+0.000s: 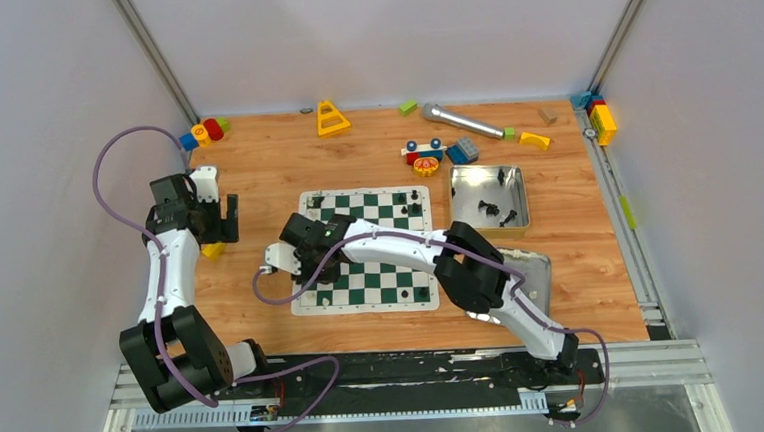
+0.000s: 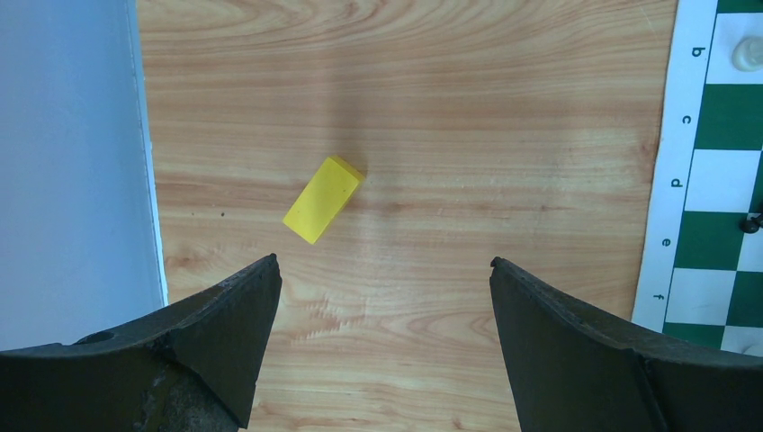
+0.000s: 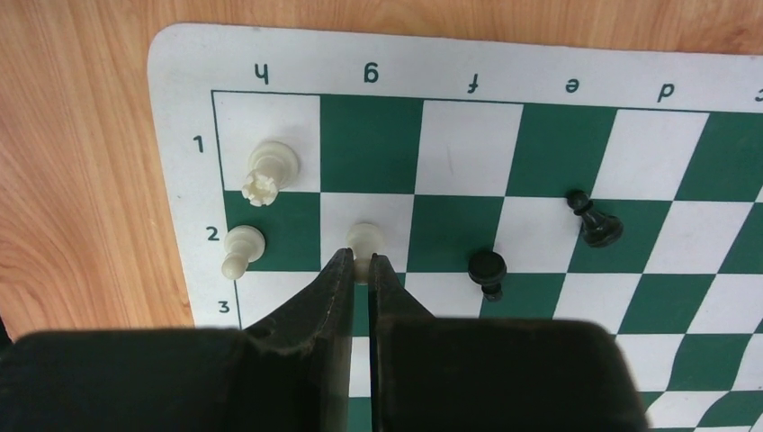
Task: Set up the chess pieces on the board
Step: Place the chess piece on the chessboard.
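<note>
Chess pieces (image 1: 488,209): top view has some of the black ones in the open tin (image 1: 486,168) right of the board (image 1: 372,289), others on squares. The right gripper (image 1: 313,260) stretches across to the board's left side. The left gripper (image 1: 222,218) hangs off-board, probably to keep clear.

Left wrist: jaws wide, nothing between them. Yellow block (image 2: 322,200) lies on the table (image 2: 450,108) below, board border at the right edge.

Right wrist: jaws narrow, pinched on the g2 pawn (image 3: 364,238), upright on its square. It's next to the h2 pawn (image 3: 241,250) and h1 rook (image 3: 270,171), so white's corner looks to be filling outward. Two black pieces (image 3: 489,268) around f2/e2 look misplaced.
</note>
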`<control>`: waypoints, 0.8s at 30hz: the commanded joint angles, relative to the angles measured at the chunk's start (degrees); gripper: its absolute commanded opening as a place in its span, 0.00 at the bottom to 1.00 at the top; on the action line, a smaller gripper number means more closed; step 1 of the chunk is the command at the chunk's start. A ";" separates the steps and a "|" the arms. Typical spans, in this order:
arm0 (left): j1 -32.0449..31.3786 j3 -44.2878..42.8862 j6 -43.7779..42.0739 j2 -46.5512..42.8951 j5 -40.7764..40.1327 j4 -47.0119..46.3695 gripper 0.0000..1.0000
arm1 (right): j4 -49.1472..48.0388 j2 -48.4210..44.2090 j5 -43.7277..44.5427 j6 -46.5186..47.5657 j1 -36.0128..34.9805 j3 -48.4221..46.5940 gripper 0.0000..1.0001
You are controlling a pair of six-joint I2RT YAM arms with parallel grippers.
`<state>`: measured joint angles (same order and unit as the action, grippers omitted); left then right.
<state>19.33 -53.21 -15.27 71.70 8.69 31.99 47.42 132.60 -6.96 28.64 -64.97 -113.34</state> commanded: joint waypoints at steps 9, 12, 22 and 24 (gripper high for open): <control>0.62 -1.28 0.28 -0.21 0.81 -1.37 0.93 | 0.49 1.59 0.20 -0.45 -0.36 -3.29 0.36; 0.62 -1.43 0.08 -0.06 0.85 -1.47 0.93 | 0.47 0.67 0.48 -1.70 0.26 -4.50 0.51; 0.60 -1.55 -5.01 -1.10 13.05 -2.44 0.93 | -1.66 -7.83 -9.72 -9.57 8.71 -5.74 0.62; 0.51 -1.66 -5.27 -1.05 17.58 -3.44 0.93 | -3.24 -9.06 -12.27 -12.16 11.57 -5.60 0.62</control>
<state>19.33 -53.21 -17.82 71.70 15.90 31.81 47.88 130.65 -12.93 22.33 -58.81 -116.97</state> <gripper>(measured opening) 0.935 0.619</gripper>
